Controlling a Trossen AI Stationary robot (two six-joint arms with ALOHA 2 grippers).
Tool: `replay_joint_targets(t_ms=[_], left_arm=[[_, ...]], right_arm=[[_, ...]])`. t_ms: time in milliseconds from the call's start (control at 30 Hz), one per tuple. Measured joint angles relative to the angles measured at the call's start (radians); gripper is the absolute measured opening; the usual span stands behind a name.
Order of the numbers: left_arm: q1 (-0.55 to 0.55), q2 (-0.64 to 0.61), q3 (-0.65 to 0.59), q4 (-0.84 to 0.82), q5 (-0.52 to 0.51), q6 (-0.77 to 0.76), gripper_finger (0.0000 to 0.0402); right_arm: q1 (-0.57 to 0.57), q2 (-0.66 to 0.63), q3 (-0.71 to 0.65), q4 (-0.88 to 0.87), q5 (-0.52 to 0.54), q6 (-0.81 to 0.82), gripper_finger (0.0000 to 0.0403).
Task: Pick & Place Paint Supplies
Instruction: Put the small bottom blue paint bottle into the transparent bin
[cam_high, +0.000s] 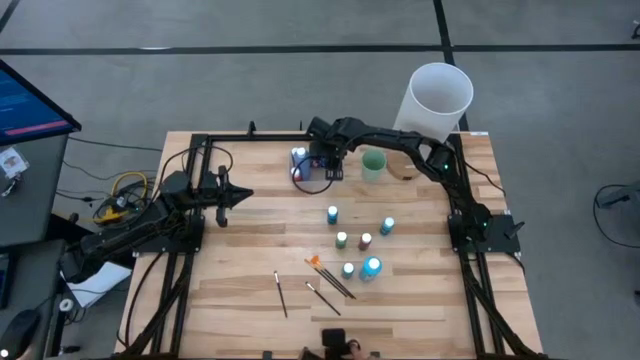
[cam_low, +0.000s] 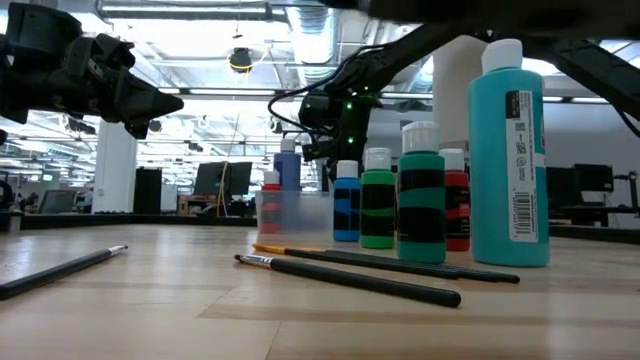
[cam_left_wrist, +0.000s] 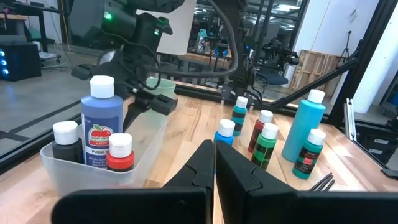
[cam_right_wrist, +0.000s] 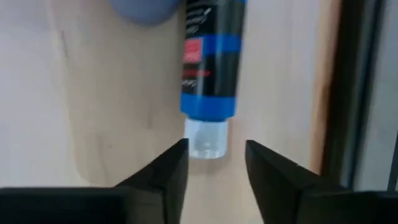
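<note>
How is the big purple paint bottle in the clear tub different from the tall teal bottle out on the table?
The purple paint bottle with a white cap stands inside the clear plastic tub beside smaller bottles; the tall teal plastic bottle stands on the bare wooden table. The purple one looks squatter, the teal one slimmer. Both are upright and white-capped.
</note>
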Motion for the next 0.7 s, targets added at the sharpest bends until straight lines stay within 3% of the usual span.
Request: replay_joint_targets(t_ms=[167, 700], left_arm=[[0.000, 0.000, 0.000, 0.000, 0.000, 0.000, 0.0000], [0.000, 0.000, 0.000, 0.000, 0.000, 0.000, 0.0000]], right_arm=[[-0.001, 0.000, 0.001, 0.028, -0.003, 0.000, 0.0180], [0.002, 0.033, 0.003, 0.029, -0.047, 0.023, 0.0163]])
